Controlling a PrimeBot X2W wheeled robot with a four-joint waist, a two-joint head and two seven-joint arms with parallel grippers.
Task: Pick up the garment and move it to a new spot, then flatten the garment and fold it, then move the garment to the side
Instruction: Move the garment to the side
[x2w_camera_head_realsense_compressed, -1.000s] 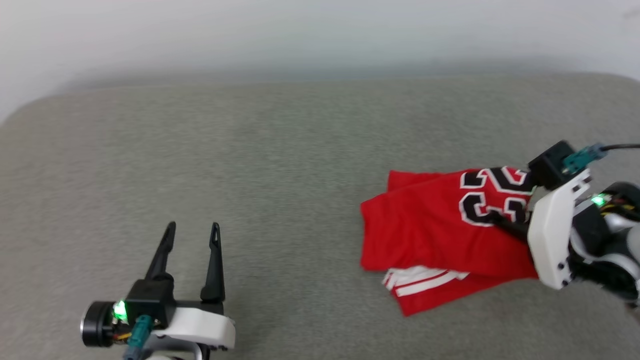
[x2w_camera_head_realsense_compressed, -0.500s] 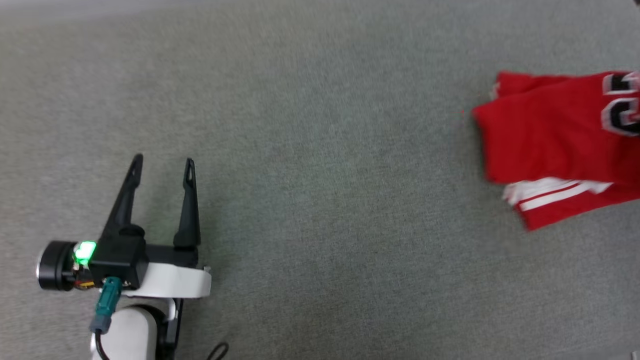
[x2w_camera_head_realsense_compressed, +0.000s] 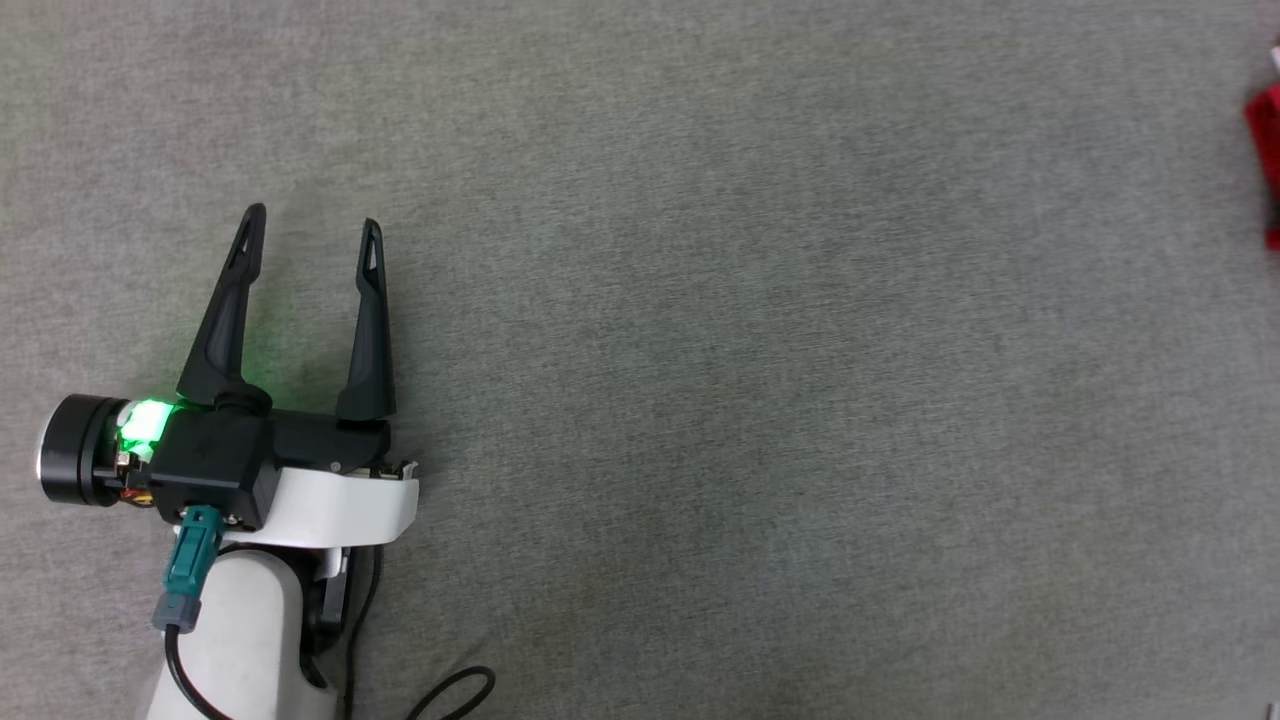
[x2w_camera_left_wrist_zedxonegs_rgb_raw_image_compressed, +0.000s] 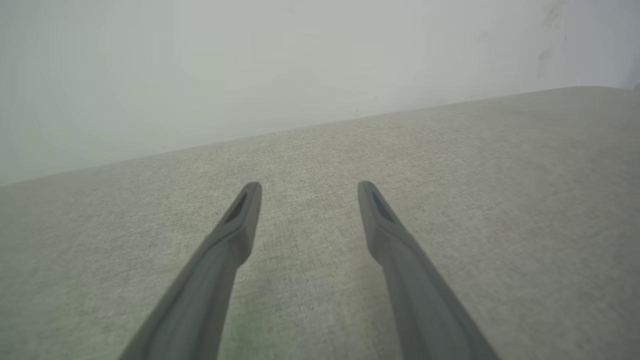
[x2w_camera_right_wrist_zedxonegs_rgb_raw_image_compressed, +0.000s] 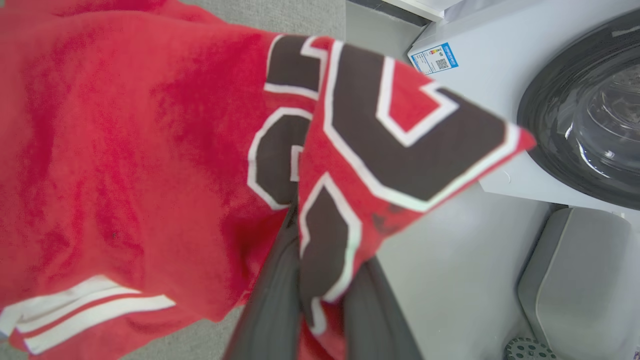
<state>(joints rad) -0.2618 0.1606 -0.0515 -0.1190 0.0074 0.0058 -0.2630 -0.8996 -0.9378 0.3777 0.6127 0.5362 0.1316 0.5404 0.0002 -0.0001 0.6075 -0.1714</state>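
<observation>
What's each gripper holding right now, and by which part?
Right gripper pinches the garment at a fold in its dark number print; left gripper is open, empty.

The right gripper (x2w_camera_right_wrist_zedxonegs_rgb_raw_image_compressed: 325, 240) pinches a fold of the red garment (x2w_camera_right_wrist_zedxonegs_rgb_raw_image_compressed: 125, 150) between its two dark fingers (x2w_camera_right_wrist_zedxonegs_rgb_raw_image_compressed: 270, 310), with black, white-edged numerals bunched above them. Beyond the edge of the grey cushioned surface (x2w_camera_right_wrist_zedxonegs_rgb_raw_image_compressed: 300, 15) stands a white washing machine (x2w_camera_right_wrist_zedxonegs_rgb_raw_image_compressed: 500, 75) with a dark round door (x2w_camera_right_wrist_zedxonegs_rgb_raw_image_compressed: 590, 115) and a small label (x2w_camera_right_wrist_zedxonegs_rgb_raw_image_compressed: 434, 57).
</observation>
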